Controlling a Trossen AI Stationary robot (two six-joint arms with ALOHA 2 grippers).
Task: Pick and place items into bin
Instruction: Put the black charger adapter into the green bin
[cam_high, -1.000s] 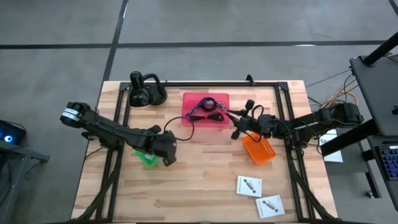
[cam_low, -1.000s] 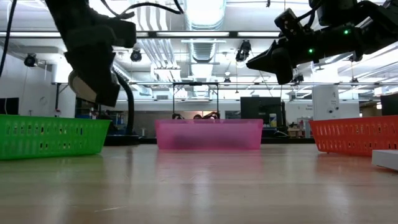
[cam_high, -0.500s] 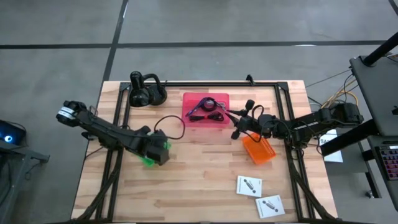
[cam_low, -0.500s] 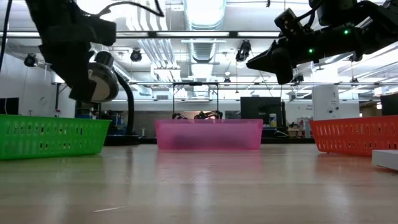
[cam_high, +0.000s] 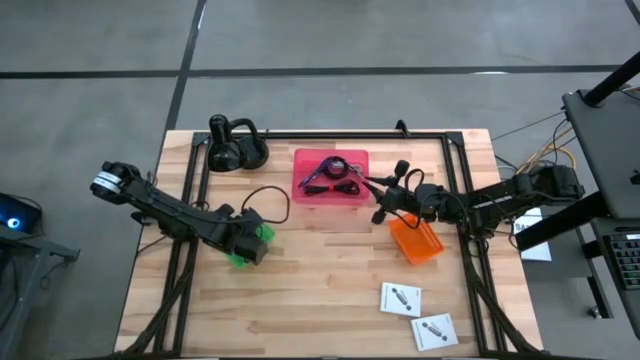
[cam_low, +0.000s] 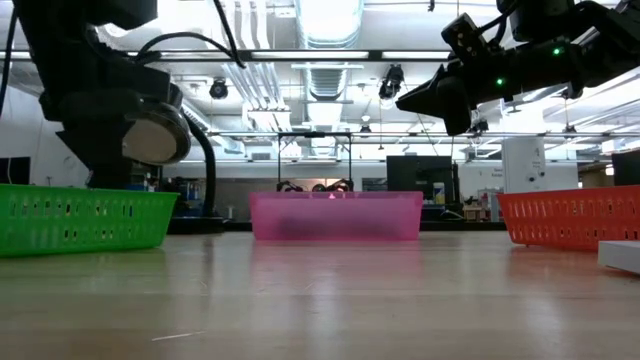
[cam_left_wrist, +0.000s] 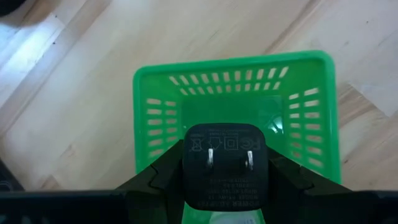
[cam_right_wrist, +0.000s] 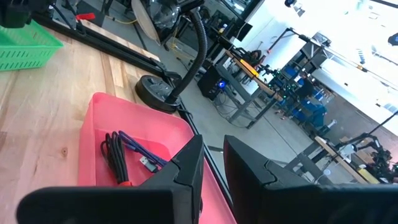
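Note:
My left gripper (cam_left_wrist: 225, 186) is shut on a dark cube (cam_left_wrist: 224, 163), a small plug adapter whose two metal prongs face the wrist camera. It hangs over the green bin (cam_left_wrist: 155, 99), which in the high view is the green bin (cam_high: 238, 258) at the table's left. The left gripper (cam_high: 250, 243) slants steeply down. My right gripper (cam_high: 379, 214) hovers shut and level between the pink bin (cam_high: 330, 178) and the orange bin (cam_high: 417, 241), holding nothing. A purple cable (cam_high: 322, 172) and a black cable (cam_high: 344, 186) lie in the pink bin. My left gripper pinches the dark cube by two opposite sides (cam_left_wrist: 188, 168) between its two fingers (cam_left_wrist: 158, 177). The fingers come from above, pointing steeply down. The cube is lifted clear, above the open top of the green bin, its pronged face turned up toward the wrist.
Two flat white packets (cam_high: 400, 298) (cam_high: 434, 330) lie on the wood near the front right. A black gooseneck stand (cam_high: 232, 148) sits at the far left. A dark metal frame (cam_high: 455, 150) runs along the table's edges. Bare wood lies in the middle front.
My left gripper has gone toward the table's left edge and down, ending over the green bin, and its wrist has rolled.

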